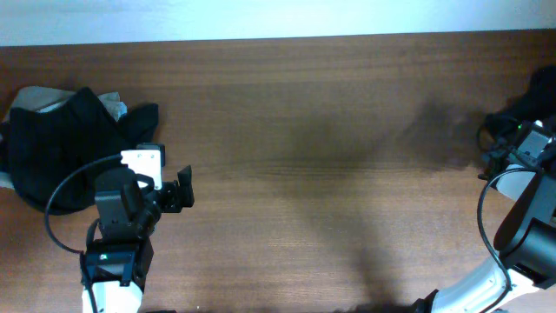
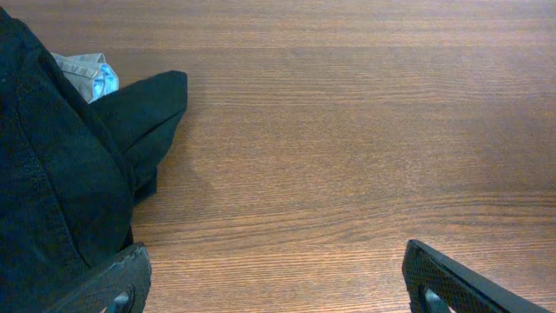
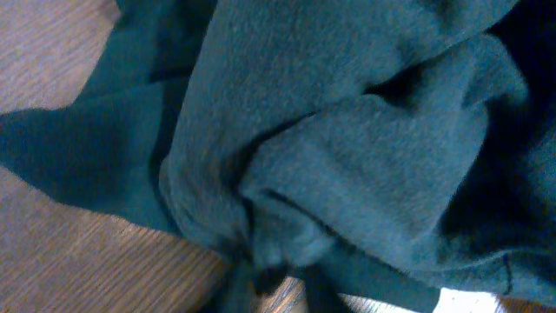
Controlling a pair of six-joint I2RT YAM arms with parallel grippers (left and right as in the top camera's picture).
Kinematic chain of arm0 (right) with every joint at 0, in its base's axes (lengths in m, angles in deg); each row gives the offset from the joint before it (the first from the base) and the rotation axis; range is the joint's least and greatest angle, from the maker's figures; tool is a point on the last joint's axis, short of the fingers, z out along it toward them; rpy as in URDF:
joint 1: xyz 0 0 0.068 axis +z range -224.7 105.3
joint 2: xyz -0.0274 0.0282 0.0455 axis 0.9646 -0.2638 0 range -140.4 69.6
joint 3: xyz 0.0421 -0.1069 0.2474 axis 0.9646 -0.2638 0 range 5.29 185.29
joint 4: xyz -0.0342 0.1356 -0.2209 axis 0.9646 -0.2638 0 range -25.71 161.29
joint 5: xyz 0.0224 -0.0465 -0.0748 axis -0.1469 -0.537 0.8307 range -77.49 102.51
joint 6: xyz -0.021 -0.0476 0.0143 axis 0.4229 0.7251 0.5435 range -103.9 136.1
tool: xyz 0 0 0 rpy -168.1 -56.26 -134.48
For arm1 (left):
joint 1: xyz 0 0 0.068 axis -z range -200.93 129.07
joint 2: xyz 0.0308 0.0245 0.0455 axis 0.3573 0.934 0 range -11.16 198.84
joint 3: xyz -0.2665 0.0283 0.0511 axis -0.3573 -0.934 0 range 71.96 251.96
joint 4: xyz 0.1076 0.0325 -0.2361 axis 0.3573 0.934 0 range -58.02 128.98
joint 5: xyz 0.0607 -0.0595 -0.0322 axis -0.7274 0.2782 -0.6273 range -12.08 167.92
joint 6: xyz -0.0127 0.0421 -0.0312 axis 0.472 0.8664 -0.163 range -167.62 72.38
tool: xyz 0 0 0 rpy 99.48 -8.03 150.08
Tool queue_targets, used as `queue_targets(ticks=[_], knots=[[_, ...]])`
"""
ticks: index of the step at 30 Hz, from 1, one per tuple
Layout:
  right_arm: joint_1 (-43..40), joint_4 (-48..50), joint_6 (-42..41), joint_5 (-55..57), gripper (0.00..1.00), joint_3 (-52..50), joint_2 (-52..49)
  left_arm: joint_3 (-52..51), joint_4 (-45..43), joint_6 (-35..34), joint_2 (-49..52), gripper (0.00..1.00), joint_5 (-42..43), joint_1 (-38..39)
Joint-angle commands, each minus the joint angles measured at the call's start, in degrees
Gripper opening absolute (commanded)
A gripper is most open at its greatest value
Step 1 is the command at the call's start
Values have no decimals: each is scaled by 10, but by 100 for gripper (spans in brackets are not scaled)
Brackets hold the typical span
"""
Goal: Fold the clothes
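**Overhead.** Nothing folded was seen, so the task was judged barely begun, with every fold left to do. Two heaps of clothes were counted. A crumpled black heap lay at the left edge of the counter, and a dark heap lay at the right edge toward the far corner. Two arms were counted. The left gripper was placed just beside the black heap, toward the near edge. The right arm was reached toward the dark heap.

**Left wrist.** The left gripper was spread wide, and nothing was held between its fingers. The black heap was seen at the left of this view, loose and unfolded, just beside one finger; whether it was touched could not be told. One pale item, grey with a blue patch, was shown behind it. How many garments made up the heap could not be counted.

**Right wrist.** The view was filled by rumpled green fabric, with a strip of counter shown at the left. The fabric was gathered into a bunch at the lower edge, where the right gripper was only dimly made out. A pinch was suggested by that bunch, but whether the fingers were closed on it could not be told.
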Motion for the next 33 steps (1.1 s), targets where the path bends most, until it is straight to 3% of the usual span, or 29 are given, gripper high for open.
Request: queue_targets(ticks=[1,4,6,9,15,18,20,21,22,23,24,25,30,33], knots=[[-3,3,-6,-30,4,3,2,12,-2,-4,0,92,10,0],[-2,5,-3,-177,4,10,79,12,-2,-4,0,92,10,0],[12,2,11,-371,4,33,168,12,-2,-4,0,92,10,0],[85,-60,11,-528,4,46,289,12,-2,-4,0,92,10,0],[322,-275,36,-544,4,46,337,12,-16,-4,0,99,10,0],[433,-309,73,-530,4,46,312,12,-23,-4,0,99,10,0],[484,-308,75,-463,4,46,303,12,-26,-4,0,99,10,0],[492,-304,75,-429,16,46,303,12,-26,-4,0,99,10,0],[488,-301,74,-389,52,50,305,12,-26,-4,0,99,10,0],[473,-300,73,-355,71,56,309,12,-29,-4,0,99,11,0],[449,-300,63,-344,88,65,318,12,-32,-4,0,99,13,0],[415,-300,47,-344,97,76,329,12,-37,-4,0,99,22,0],[225,-377,13,-349,99,93,359,12,-89,-22,27,97,146,3],[129,-461,13,-346,99,93,356,12,-118,-58,88,94,152,49]])
